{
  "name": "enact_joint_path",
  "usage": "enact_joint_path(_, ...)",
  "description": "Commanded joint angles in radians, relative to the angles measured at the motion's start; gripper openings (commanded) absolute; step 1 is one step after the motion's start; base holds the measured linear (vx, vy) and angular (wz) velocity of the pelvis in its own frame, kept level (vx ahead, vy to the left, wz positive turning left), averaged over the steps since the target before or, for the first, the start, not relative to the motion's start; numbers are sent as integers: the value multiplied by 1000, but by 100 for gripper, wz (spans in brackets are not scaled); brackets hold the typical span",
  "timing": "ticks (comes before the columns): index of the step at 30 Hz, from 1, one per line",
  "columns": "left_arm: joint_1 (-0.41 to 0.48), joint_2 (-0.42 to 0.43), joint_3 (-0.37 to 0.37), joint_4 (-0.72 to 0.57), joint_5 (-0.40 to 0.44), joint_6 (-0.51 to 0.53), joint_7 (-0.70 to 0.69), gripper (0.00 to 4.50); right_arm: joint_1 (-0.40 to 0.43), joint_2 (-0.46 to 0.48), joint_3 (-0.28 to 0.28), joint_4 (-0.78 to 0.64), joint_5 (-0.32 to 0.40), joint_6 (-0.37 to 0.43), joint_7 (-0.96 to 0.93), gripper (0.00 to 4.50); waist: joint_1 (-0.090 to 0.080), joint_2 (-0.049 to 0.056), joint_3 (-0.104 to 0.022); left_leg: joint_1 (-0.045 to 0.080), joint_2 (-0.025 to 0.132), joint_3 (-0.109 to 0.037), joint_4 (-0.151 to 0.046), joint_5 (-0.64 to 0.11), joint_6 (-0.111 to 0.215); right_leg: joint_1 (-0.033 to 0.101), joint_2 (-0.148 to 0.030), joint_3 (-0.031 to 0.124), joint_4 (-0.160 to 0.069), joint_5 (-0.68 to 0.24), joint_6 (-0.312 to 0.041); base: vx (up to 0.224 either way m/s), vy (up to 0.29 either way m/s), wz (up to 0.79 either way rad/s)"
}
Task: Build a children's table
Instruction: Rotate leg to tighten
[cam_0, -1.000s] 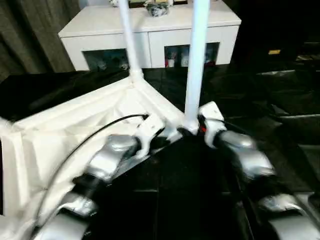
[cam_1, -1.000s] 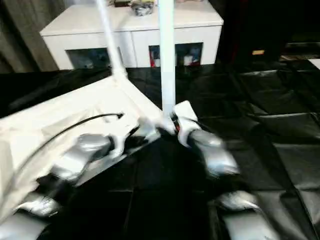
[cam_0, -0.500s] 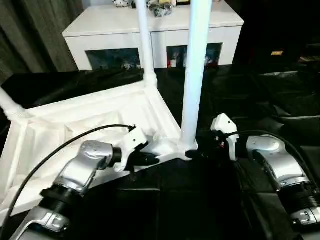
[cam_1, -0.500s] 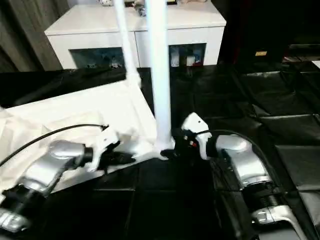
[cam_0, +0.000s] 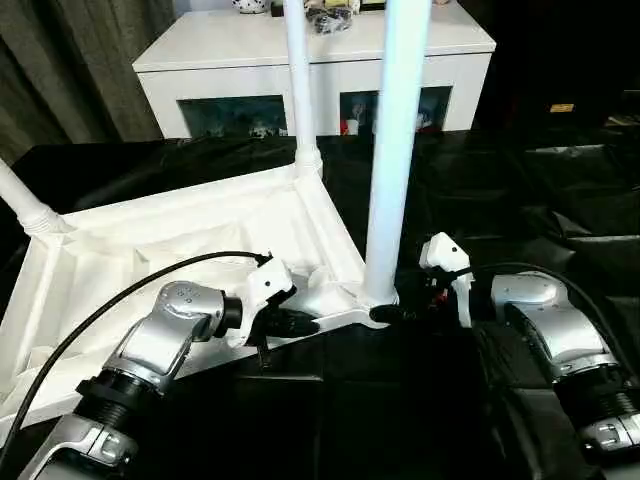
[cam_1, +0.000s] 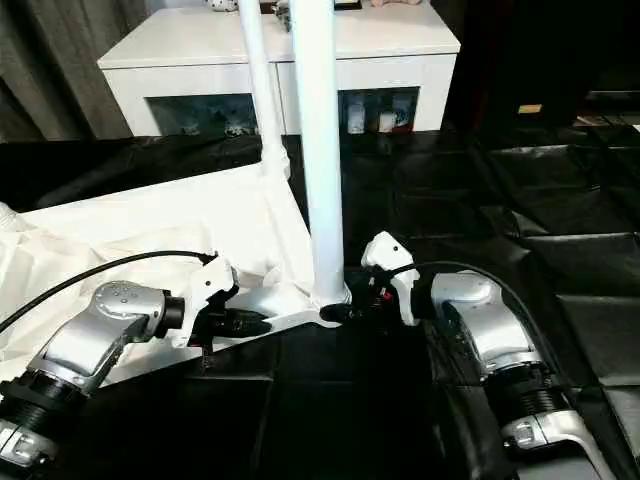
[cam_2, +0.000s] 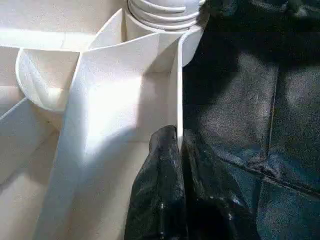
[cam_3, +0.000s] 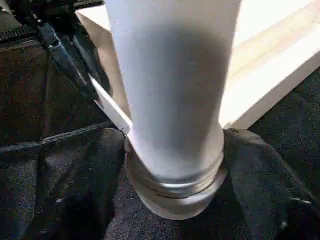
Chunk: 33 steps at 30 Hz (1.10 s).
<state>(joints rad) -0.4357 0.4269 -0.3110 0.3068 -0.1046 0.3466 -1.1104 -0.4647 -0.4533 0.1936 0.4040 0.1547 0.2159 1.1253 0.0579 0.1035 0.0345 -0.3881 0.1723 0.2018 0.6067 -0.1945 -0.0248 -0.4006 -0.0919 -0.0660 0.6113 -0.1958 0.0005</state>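
The white tabletop (cam_0: 180, 240) is laid underside up on the black floor covering (cam_0: 520, 200), in front of the white cabinet (cam_0: 310, 60). Three legs are seen standing in its corner sockets. The near edge wall is pinched by the closed left gripper (cam_0: 300, 322). The base of the nearest leg (cam_0: 390, 150) is flanked by the right gripper (cam_0: 385, 312); its fingers (cam_3: 100, 165) are set either side of the socket collar, held apart.

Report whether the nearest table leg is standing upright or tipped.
Upright: the nearest leg rises straight from the tabletop's near corner socket.
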Motion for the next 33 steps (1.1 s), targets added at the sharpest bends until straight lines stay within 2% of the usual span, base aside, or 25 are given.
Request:
enact_joint_path(1, -8, 7, 6, -35, -19, 3, -16, 0, -7, 12, 8, -2, 9, 3, 14, 291, 2, -11, -64, 20, 58, -31, -67, -157, 87, 47, -58, 38, -58, -50, -281, 0, 0, 0)
enact_joint_path(2, -8, 7, 6, -36, -19, 4, -16, 0, -8, 13, 8, -1, 10, 4, 15, 276, 2, -11, -64, 20, 58, -31, -66, -156, 88, 47, -58, 38, -58, -49, -281, 0, 0, 0)
enact_joint_path(11, -3, 6, 6, -38, -14, 5, -11, 0, -6, 22, 5, 3, 12, 5, 9, 269, 2, -12, -65, 19, 57, -31, -64, -141, 95, 48, -58, 37, -57, -39, -282, 0, 0, 0)
enact_joint_path(12, -5, 1, 8, -32, -10, 7, 2, 0, -12, 37, -3, 19, 5, 8, -28, 269, 1, -9, -65, 19, 57, -31, -64, -139, 97, 47, -58, 37, -56, -39, -283, 0, 0, 0)
enact_joint_path(14, -16, -18, 13, -7, 7, 6, 47, 0, -33, 74, -22, 67, -20, 9, -136, 269, -4, -11, -64, 17, 55, -33, -65, -147, 87, 48, -58, 37, -58, -52, -283, 0, 0, 0)
enact_joint_path(15, -31, -40, 19, 25, 24, 7, 99, 0, -51, 110, -41, 111, -38, 12, -233, 269, -8, -7, -62, 17, 55, -32, -66, -155, 83, 46, -59, 38, -59, -63, -282, 0, 0, 0)
enact_joint_path(17, -42, -57, 23, 49, 36, 6, 136, 0, -60, 134, -52, 134, -45, 14, -289, 269, -21, -9, -61, 23, 53, -35, -73, -217, 41, 48, -57, 36, -67, -141, -270, 0, 0, 0)
enact_joint_path(19, -63, -89, 27, 87, 55, 2, 198, 0, -71, 179, -74, 162, -46, 20, -381, 268, -25, -7, -60, 23, 54, -35, -73, -225, 30, 47, -58, 39, -68, -136, -264, 0, 0, 0)
enact_joint_path(21, -97, -143, 38, 139, 67, 4, 278, 0, -85, 246, -109, 198, -43, 42, -518, 268, -28, -5, -61, 23, 52, -34, -74, -209, 29, 45, -56, 40, -67, -104, -263, 0, 0, 0)
enact_joint_path(22, -112, -165, 42, 160, 69, 5, 308, 0, -91, 271, -122, 214, -44, 50, -571, 268, -27, -6, -63, 24, 50, -35, -73, -206, 27, 47, -56, 38, -66, -100, -262, 0, 0, 0)
enact_joint_path(24, -149, -218, 48, 210, 82, 10, 385, 0, -110, 329, -154, 264, -53, 52, -717, 267, -28, -4, -60, 25, 50, -33, -74, -217, 21, 42, -58, 40, -70, -113, -262, 0, 0, 0)
enact_joint_path(25, -159, -233, 48, 225, 88, 10, 406, 0, -117, 343, -164, 281, -56, 49, -758, 267, -28, -4, -64, 26, 50, -36, -74, -216, 13, 46, -61, 39, -69, -115, -258, 0, 0, 0)
enact_joint_path(27, -189, -276, 38, 273, 113, 0, 457, 0, -141, 383, -191, 340, -61, 21, -875, 267, -29, 3, -62, 27, 51, -36, -76, -225, 8, 44, -59, 38, -71, -113, -251, 0, 0, 0)
enact_joint_path(29, -212, -310, 19, 312, 137, -20, 488, 0, -158, 415, -215, 379, -66, -5, -974, 267, -29, 0, -64, 26, 49, -35, -75, -226, 7, 45, -59, 38, -71, -95, -250, 0, 0, 0)
enact_joint_path(31, -224, -336, 2, 335, 150, -49, 493, 0, -170, 435, -227, 397, -78, -29, -1030, 266, -26, 5, -65, 24, 49, -37, -75, -212, 14, 47, -61, 37, -69, -68, -247, 0, 0, 0)
enact_joint_path(33, -222, -340, -11, 334, 155, -66, 478, 0, -176, 437, -231, 400, -81, -41, -1030, 266, -26, 3, -65, 23, 49, -36, -75, -220, 25, 49, -61, 36, -70, -53, -247, 0, 0, 0)
